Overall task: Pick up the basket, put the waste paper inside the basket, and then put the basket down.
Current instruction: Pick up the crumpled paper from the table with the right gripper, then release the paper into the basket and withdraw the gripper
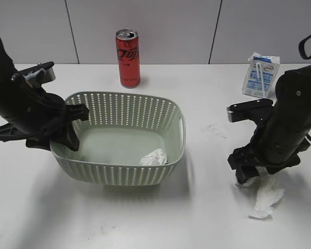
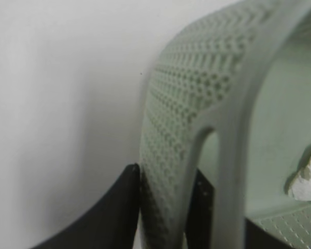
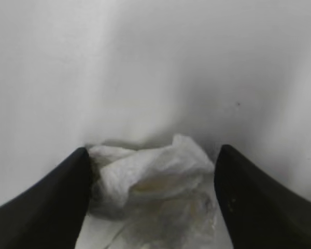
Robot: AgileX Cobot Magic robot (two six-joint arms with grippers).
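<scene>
The pale green basket (image 1: 119,174) sits left of centre. My left gripper (image 1: 67,137) is shut on its left wall, one finger outside and one inside, as the left wrist view shows (image 2: 167,171) on the perforated wall (image 2: 186,104). One white waste paper wad (image 1: 154,157) lies inside the basket at the front right; it also shows in the left wrist view (image 2: 306,181). A longer, looser wad (image 1: 267,197) lies on the table at the right. My right gripper (image 1: 246,174) is down over it, open, with a finger on each side (image 3: 153,150) of the paper (image 3: 150,187).
A red drink can (image 1: 127,58) stands behind the basket near the wall. A blue-and-white milk carton (image 1: 261,75) stands at the back right. The white table (image 1: 207,218) runs to the front edge.
</scene>
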